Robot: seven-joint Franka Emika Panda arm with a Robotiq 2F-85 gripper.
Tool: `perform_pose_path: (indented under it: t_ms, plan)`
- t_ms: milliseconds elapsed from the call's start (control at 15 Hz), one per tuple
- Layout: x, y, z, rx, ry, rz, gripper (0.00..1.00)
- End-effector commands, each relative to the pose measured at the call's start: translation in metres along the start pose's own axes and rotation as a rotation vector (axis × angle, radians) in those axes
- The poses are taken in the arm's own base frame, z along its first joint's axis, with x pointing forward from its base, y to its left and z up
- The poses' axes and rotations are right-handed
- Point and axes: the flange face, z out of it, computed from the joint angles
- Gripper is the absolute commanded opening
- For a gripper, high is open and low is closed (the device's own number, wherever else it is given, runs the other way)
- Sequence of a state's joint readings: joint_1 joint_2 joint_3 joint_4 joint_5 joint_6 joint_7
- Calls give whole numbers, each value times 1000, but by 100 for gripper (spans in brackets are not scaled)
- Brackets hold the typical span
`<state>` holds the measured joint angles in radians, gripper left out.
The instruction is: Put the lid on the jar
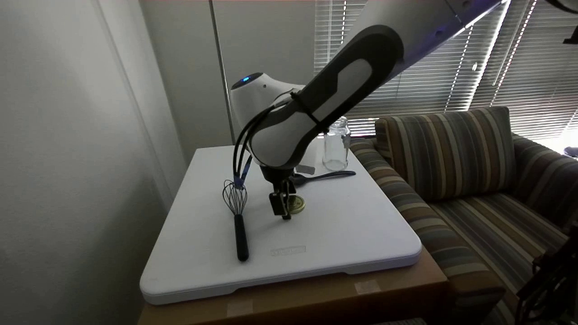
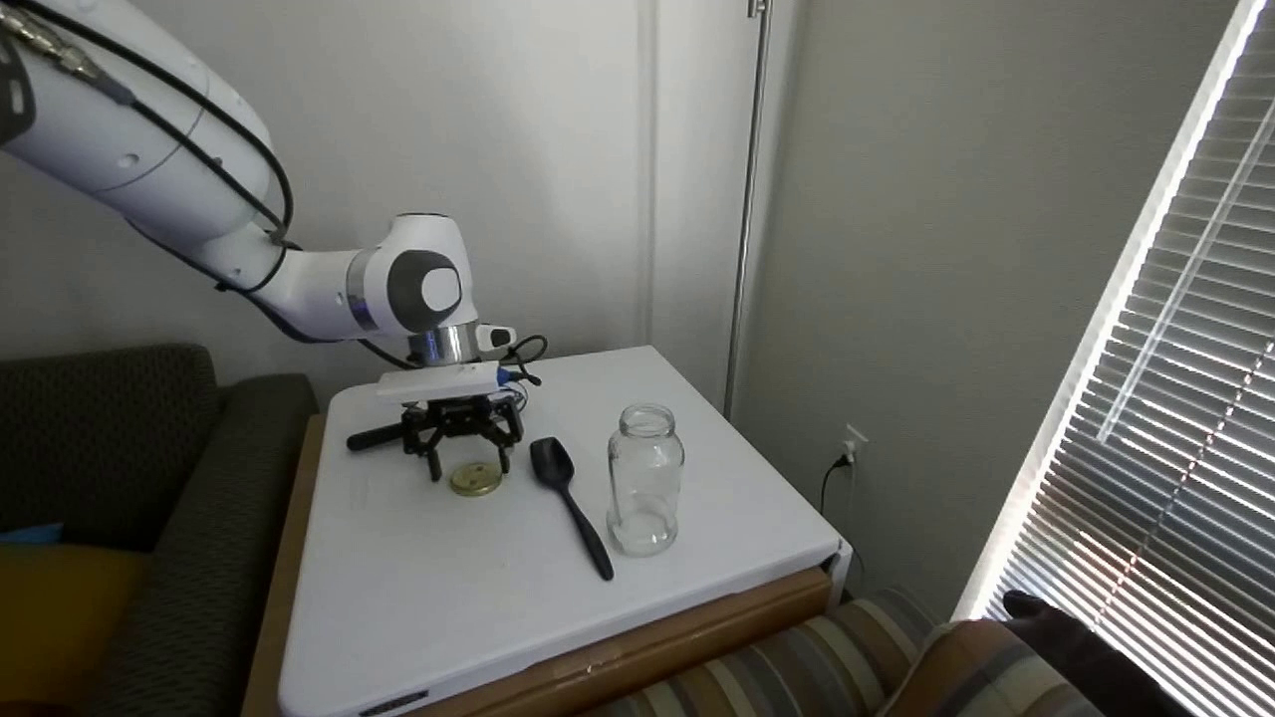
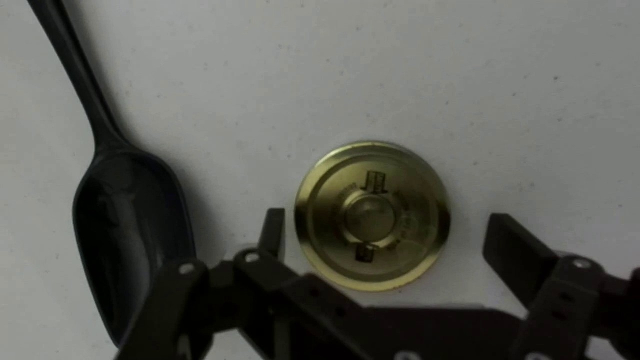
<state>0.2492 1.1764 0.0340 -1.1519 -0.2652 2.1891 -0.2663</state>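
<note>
Whisk (image 2: 375, 436) on the left, just its black handle poking out in an exterior view. Then the gripper (image 2: 469, 468), spread wide, straddling the gold lid (image 2: 476, 479), gap each side; lid's flat on the white table (image 2: 448, 597). Next a black spoon (image 2: 578, 515), then the glass jar (image 2: 645, 483), upright.

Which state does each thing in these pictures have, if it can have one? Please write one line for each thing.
Gripper, open, holding nothing
Lid, flat on the white table, between the gripper's fingers
Jar, upright, uncovered
Black spoon, lying on the table, not held
Whisk, lying on the table, not held
Blinds, lowered, letting light through
Arm light, on, blue
Plug, in the wall outlet
</note>
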Motion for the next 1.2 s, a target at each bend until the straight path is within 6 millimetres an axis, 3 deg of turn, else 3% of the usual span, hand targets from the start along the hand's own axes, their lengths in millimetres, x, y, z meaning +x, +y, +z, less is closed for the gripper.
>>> perform_pose_path:
  t_ms: [0,333,1133]
  plan:
    - [-13,19,22,18,-4,44,100]
    - [-20,33,29,54,13,79,100]
    - [-16,29,43,190,85,56,100]
